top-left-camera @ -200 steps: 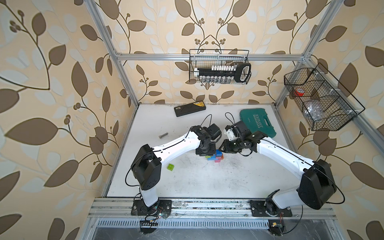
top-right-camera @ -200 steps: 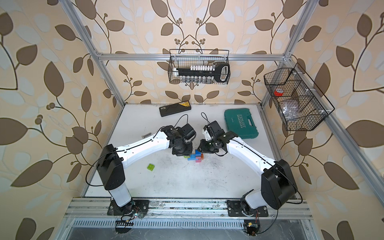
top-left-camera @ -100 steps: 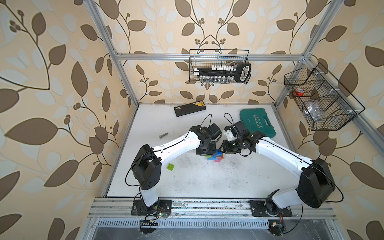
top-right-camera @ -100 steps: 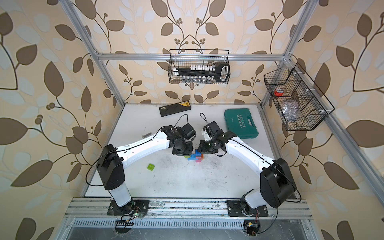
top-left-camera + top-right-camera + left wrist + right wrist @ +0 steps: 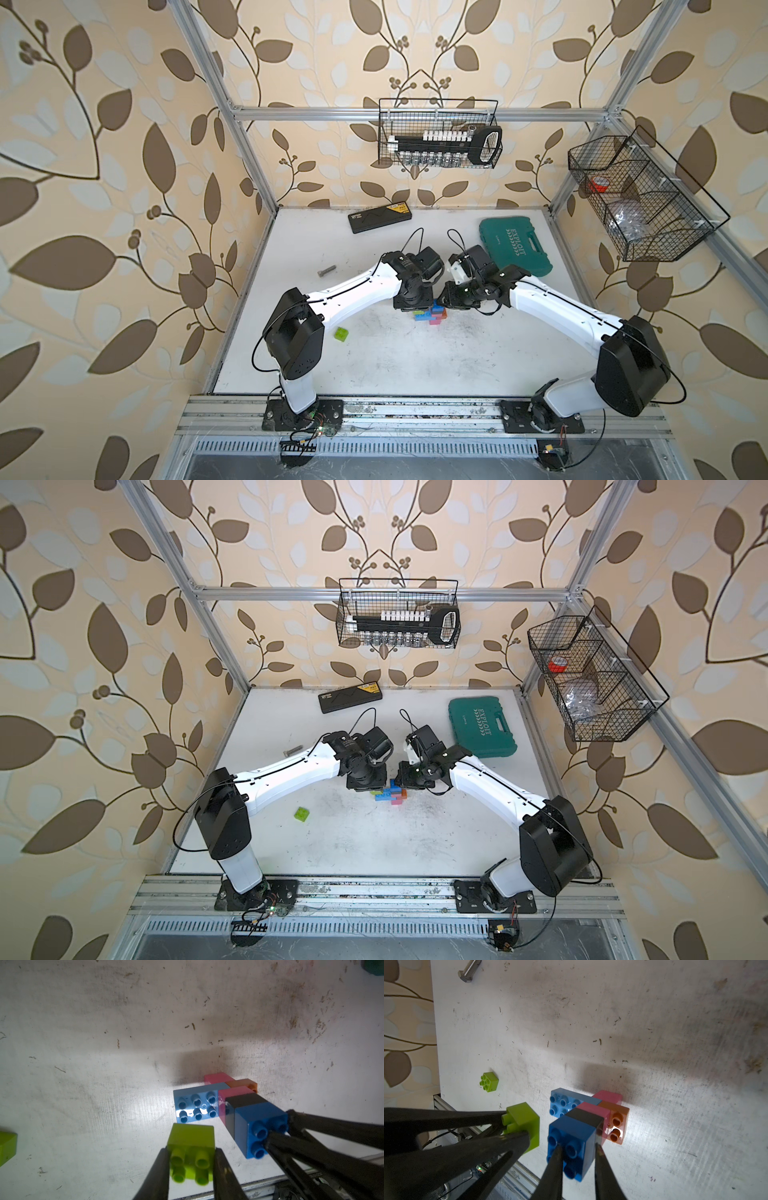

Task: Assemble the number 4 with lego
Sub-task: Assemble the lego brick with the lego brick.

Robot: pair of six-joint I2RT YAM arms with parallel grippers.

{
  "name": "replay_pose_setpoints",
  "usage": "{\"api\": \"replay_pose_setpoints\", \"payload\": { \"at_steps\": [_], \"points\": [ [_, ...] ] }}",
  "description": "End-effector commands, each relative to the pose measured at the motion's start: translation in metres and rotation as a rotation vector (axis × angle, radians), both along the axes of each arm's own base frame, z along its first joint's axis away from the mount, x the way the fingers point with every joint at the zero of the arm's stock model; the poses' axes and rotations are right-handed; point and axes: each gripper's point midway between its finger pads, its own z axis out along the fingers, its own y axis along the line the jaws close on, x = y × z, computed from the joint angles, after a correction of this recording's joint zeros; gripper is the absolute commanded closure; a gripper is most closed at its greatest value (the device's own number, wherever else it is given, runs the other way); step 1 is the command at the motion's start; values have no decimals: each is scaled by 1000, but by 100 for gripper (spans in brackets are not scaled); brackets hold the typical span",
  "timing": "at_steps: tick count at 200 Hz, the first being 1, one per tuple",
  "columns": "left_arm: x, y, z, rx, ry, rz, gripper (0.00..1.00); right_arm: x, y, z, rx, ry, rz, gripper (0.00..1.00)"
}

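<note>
The partly built number 4 point(image 5: 432, 316) stands upright mid-table: a dark blue point(image 5: 261, 1126), black point(image 5: 245, 1101) and pink point(image 5: 234, 1093) column, a light blue crossbar point(image 5: 196, 1105), an orange brick point(image 5: 243, 1083) and a further pink one point(image 5: 216, 1078). My left gripper point(image 5: 190, 1153) is shut on a lime green brick point(image 5: 523, 1118), held just short of the light blue crossbar's studs and apart from them. My right gripper point(image 5: 577, 1147) is still part open at the studded end of the dark blue brick. A second lime green brick point(image 5: 341, 333) lies loose to the left.
A steel bolt point(image 5: 326, 272) lies at the left. A flat black box point(image 5: 380, 217) and a teal tool case point(image 5: 515, 247) sit at the back. Wire baskets point(image 5: 440, 137) point(image 5: 640, 199) hang on the walls. The metal rail point(image 5: 415, 415) runs along the front edge.
My right gripper's jaws have narrowed at the dark blue brick. Both arms have barely shifted, and the left still holds the lime green brick.
</note>
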Motion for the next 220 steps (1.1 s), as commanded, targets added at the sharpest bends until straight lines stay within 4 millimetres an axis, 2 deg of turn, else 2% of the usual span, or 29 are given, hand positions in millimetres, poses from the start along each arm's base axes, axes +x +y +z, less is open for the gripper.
{"api": "replay_pose_setpoints", "payload": {
  "at_steps": [1, 95, 220],
  "points": [
    [-6, -1, -7, 7, 21, 7, 100, -6, -5, -15, -37, 37, -30, 79],
    [-5, 1, -11, 19, 21, 13, 100, -17, -24, -22, -99, 55, -131, 82],
    [-10, -11, -22, -1, 71, 6, 100, -25, -30, -28, -97, 79, -203, 86]
  ]
}}
